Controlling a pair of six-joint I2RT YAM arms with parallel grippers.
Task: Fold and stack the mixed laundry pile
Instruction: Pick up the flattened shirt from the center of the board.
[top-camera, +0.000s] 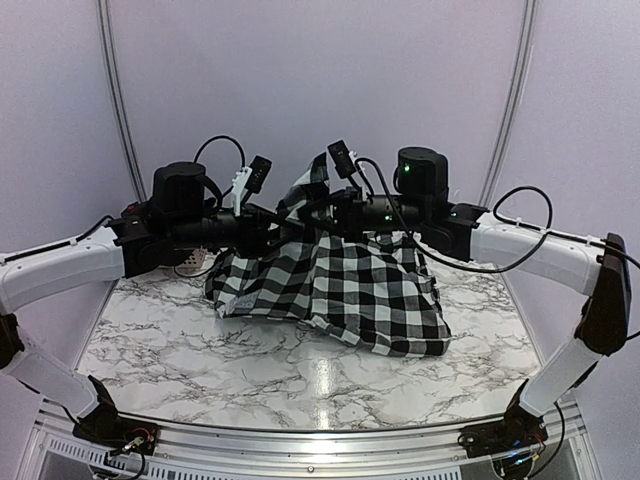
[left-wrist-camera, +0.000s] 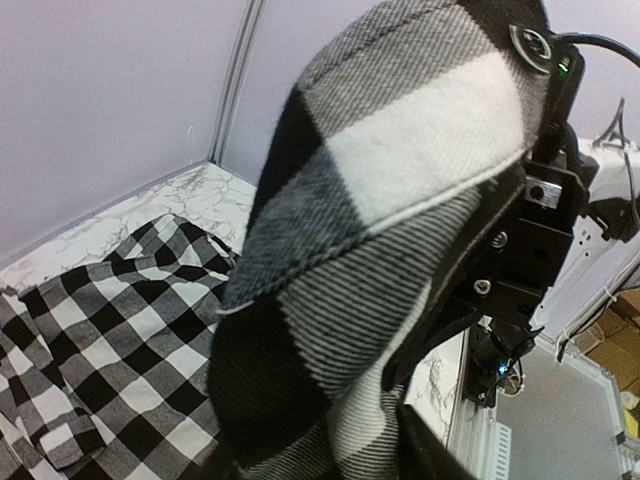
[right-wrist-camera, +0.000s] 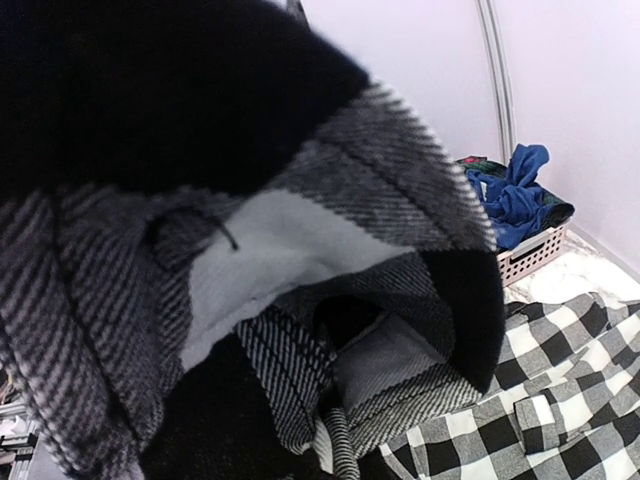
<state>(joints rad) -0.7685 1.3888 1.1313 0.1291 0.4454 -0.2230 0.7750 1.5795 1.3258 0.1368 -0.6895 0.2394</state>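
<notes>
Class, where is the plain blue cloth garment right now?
In the right wrist view the plain blue cloth garment lies bunched in a white slotted plastic basket at the upper right, just beyond the black-and-white checked shirt.

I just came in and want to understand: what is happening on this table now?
A robot is handling a black-and-white checked shirt on the marble table. The right end effector is shut on a raised part of the cloth; the left end effector is beside it, its grip unclear. Most of the shirt lies unfolded.
</notes>
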